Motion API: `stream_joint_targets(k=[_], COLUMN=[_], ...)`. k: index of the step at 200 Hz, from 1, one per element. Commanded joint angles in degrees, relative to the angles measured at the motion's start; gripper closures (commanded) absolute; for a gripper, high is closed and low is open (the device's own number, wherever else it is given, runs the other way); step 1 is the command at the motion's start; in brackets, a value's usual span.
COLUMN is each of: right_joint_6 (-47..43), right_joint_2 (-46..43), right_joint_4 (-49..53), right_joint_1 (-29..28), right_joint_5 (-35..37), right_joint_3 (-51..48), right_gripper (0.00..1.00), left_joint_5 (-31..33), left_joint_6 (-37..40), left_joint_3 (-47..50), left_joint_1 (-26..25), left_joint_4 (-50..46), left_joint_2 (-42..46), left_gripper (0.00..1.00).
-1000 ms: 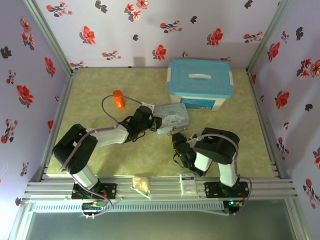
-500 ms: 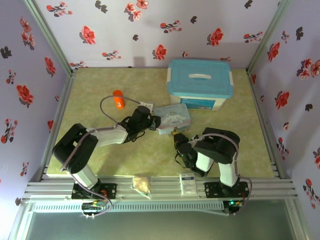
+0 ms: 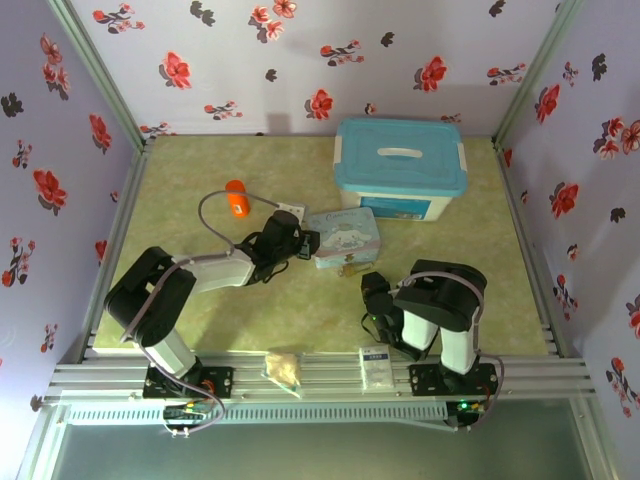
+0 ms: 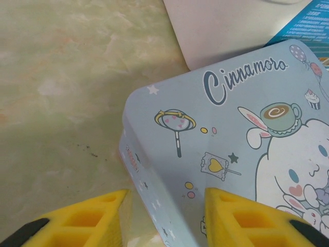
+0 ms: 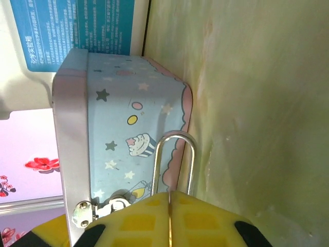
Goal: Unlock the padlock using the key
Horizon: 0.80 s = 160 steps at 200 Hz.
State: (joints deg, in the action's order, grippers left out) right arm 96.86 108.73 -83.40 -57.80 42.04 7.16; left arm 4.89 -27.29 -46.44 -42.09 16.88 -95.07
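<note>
Right wrist: the right gripper (image 5: 169, 198) is clenched, its yellow fingertips pressed together, with the padlock (image 5: 156, 170) just past them beside the tin (image 5: 123, 128).
The padlock's shackle loops up beyond the fingertips, in front of the tin's starred side wall near a corner. The padlock's body is hidden behind the fingers, so whether they pinch anything cannot be told. From the top view the padlock lies on the bench (image 3: 200, 200) just before the tin's near edge, with the right gripper close by on the side of the arm bases. The left gripper (image 4: 165, 198) stands astride the tin's left corner, one finger over the lid and the other beside the wall. Whether it clamps the tin cannot be told. The box (image 3: 400, 165) stands behind the tin.
</note>
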Motion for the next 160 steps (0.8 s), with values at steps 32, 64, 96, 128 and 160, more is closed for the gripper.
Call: stream_joint_targets(k=[32, 64, 96, 128, 160], right_joint_6=[-9.37, -10.3, -14.52, -23.28, -28.48], right_joint_2=[0.79, -5.55, -24.44, -34.28, -30.12], right_joint_4=[4.11, 15.61, 55.45, 90.62, 95.86], right_joint_1=[3.74, 4.11, 3.85, 2.34, 4.11], right_joint_5=[-2.5, -3.74, -6.33, -2.16, -10.09], right_joint_3=[-0.1, -0.83, 6.44, 20.06, 25.05], right_gripper=[0.86, 0.7, 0.58, 0.45, 0.42], left_joint_5=[3.78, 2.7, 0.6, -0.24, -0.3], left_joint_6=[1.67, 1.45, 0.57, 0.63, 0.49], left_joint_3=[3.2, 2.51, 0.35, -4.33, -7.37], left_joint_1=[1.83, 1.81, 1.83, 1.8, 1.83], left_joint_4=[-15.0, -15.09, -15.3, -16.54, -18.21], left_joint_2=[-2.68, -1.6, 0.85, 2.79, 6.98], left_gripper=[0.6, 0.55, 0.38, 0.31, 0.27])
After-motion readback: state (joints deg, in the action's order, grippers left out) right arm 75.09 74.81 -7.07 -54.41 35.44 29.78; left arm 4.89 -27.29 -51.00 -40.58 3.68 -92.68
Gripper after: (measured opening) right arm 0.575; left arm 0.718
